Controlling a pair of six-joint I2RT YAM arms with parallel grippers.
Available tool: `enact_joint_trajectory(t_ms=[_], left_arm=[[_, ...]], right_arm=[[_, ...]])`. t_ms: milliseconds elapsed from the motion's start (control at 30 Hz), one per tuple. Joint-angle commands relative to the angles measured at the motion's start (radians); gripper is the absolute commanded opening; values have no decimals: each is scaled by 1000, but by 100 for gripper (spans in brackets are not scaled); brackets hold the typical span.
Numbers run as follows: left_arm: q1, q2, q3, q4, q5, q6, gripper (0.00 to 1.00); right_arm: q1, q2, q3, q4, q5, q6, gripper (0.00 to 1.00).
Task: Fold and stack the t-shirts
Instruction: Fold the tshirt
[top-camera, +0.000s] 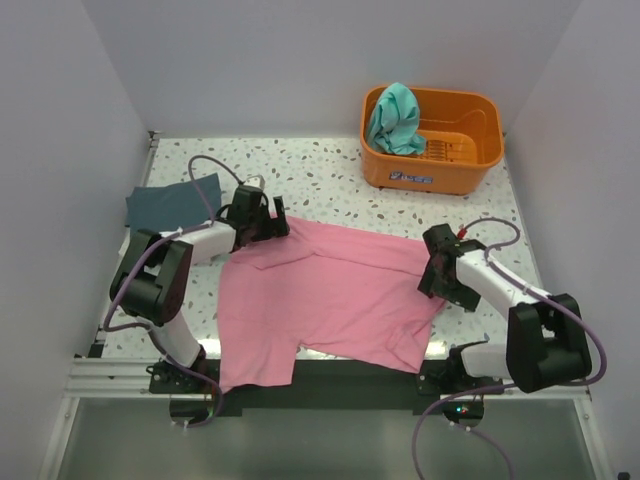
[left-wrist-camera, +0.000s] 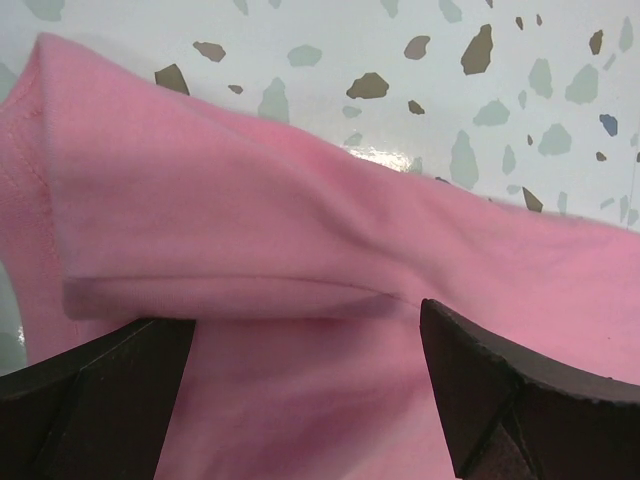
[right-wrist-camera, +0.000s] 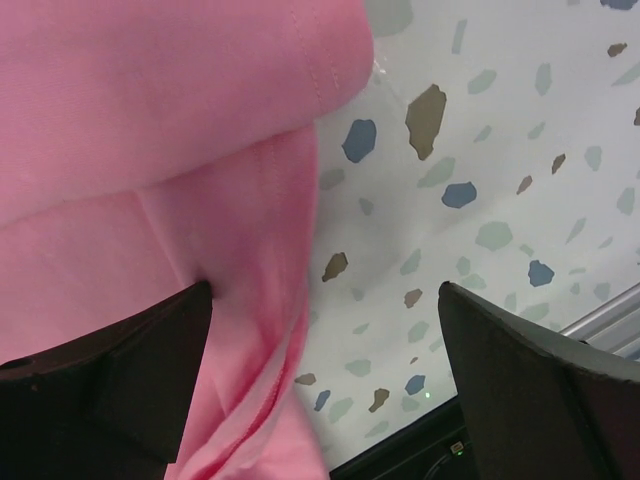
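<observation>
Pincers (top-camera: 270, 222) (top-camera: 435, 268) two, spread; t-shirts (top-camera: 330, 290) (top-camera: 165, 205) (top-camera: 395, 118) three.

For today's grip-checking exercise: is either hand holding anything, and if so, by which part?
Nothing is held: the left hand and the right hand both stand open at the pink t-shirt.
</observation>
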Motion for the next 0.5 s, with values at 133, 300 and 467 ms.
enact_joint_trajectory(t_ms=[133, 300, 467], left_arm=[[14, 26, 18, 23, -21, -13, 100], [14, 12, 21, -16, -42, -2, 100], [14, -3, 13, -17, -51, 6, 100]], right_arm=[[1, 6, 137, 84, -128, -102, 99], [1, -55, 182, 27, -134, -155, 99], [-1, -62, 225, 134, -159, -190, 99]])
